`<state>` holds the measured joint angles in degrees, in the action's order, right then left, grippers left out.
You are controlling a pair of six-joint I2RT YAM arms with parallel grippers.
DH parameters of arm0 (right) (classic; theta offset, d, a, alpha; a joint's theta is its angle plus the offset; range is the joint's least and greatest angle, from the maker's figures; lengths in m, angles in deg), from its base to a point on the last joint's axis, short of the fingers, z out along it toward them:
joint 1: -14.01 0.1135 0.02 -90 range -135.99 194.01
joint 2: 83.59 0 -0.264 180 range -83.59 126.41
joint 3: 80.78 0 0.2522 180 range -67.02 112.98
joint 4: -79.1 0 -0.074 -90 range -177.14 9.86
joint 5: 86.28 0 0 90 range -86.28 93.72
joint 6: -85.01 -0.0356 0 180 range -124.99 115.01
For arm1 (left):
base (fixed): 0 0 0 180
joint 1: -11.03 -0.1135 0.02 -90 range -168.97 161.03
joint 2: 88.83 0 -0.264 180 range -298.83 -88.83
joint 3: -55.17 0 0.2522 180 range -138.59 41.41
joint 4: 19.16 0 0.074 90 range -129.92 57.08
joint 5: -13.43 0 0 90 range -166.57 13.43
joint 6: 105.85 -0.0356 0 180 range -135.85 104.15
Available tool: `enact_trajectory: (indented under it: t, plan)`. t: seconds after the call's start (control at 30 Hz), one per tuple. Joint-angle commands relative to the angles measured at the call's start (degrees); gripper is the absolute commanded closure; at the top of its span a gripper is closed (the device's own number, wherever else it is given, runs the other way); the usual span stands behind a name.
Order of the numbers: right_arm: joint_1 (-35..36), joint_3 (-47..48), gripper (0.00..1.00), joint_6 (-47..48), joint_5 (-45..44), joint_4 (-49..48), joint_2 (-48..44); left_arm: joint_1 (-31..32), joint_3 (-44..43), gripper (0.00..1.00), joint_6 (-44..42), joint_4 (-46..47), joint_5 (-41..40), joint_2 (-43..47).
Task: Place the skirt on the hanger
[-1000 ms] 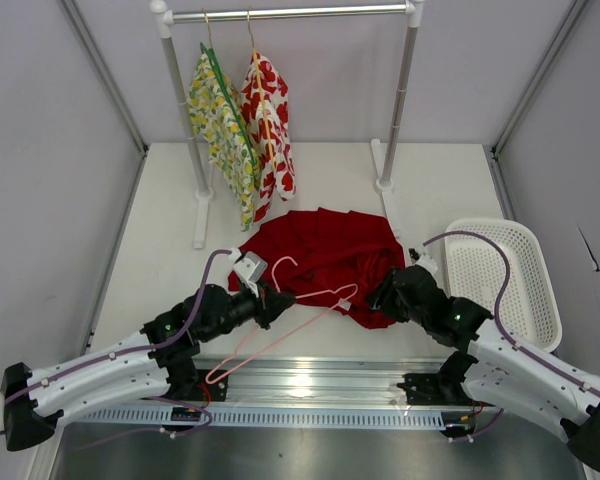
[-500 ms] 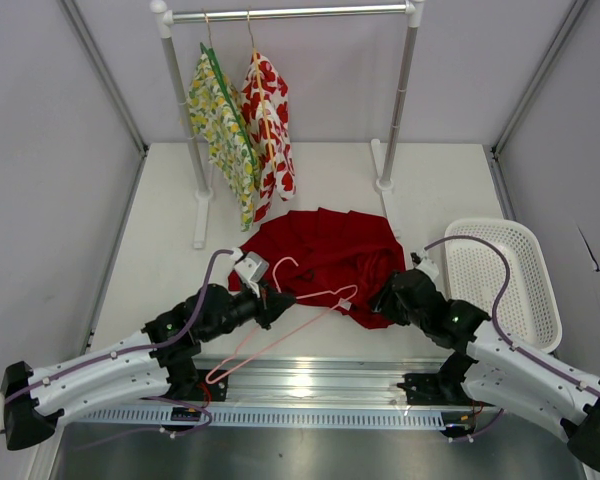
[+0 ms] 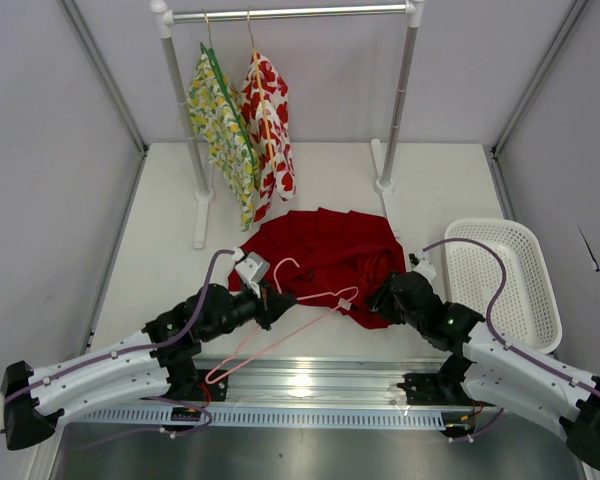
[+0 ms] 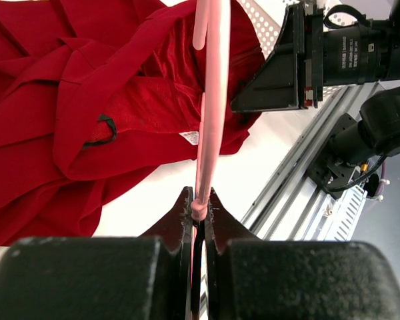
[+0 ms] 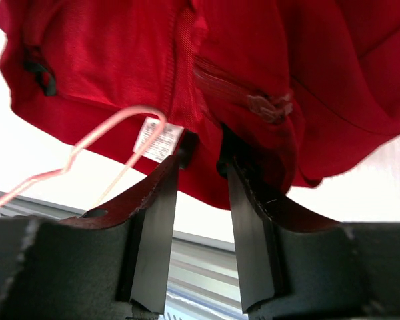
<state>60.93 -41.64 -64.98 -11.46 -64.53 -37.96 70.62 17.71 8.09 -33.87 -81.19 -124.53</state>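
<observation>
The deep-red skirt (image 3: 325,255) lies crumpled on the table's middle. The pale pink hanger (image 3: 280,335) rests tilted over the skirt's near edge, its hook toward the cloth. My left gripper (image 3: 273,305) is shut on the hanger's wire (image 4: 210,100), which is pinched at the fingertips (image 4: 199,208). My right gripper (image 3: 378,297) is at the skirt's near right edge. Its jaws (image 5: 203,152) stand apart, with a fold of the skirt (image 5: 253,53) at the tips, beside a white label (image 5: 157,139). One end of the hanger (image 5: 100,137) shows left of them.
A clothes rack (image 3: 290,14) at the back carries a yellow-green floral garment (image 3: 220,125) and a white garment with red flowers (image 3: 270,125). A white basket (image 3: 505,280) sits at the right. A metal rail (image 3: 310,385) runs along the near edge.
My right gripper has edged a little left into the skirt's edge and its jaws have narrowed slightly. The left arm and the hanger have not moved.
</observation>
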Motion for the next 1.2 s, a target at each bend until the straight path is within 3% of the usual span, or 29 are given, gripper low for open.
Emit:
enact_trajectory:
  t: [0.0,0.27,0.6,0.9,1.17]
  plan:
    - [0.2,-0.3,0.6,-0.7,-2.9,-4.5,0.7,-0.3,-2.7,1.0,-0.2,3.1,0.8,-0.2]
    - [0.1,-1.5,0.63,-0.9,-2.6,-7.0,3.1,-0.3,-2.5,1.0,-0.3,3.0,0.7,0.1]
    - [-1.0,-1.7,0.83,-0.4,-2.8,-6.9,2.7,-0.3,-1.0,1.0,-0.3,4.2,0.9,0.6]
    - [-2.9,-1.3,0.79,0.3,-1.6,-7.5,4.3,-0.3,-0.3,1.0,-0.1,5.9,1.3,0.0]
    - [-3.0,1.9,0.92,0.8,-1.6,-4.1,2.2,-0.3,1.0,1.0,-0.5,8.1,1.7,-0.2]
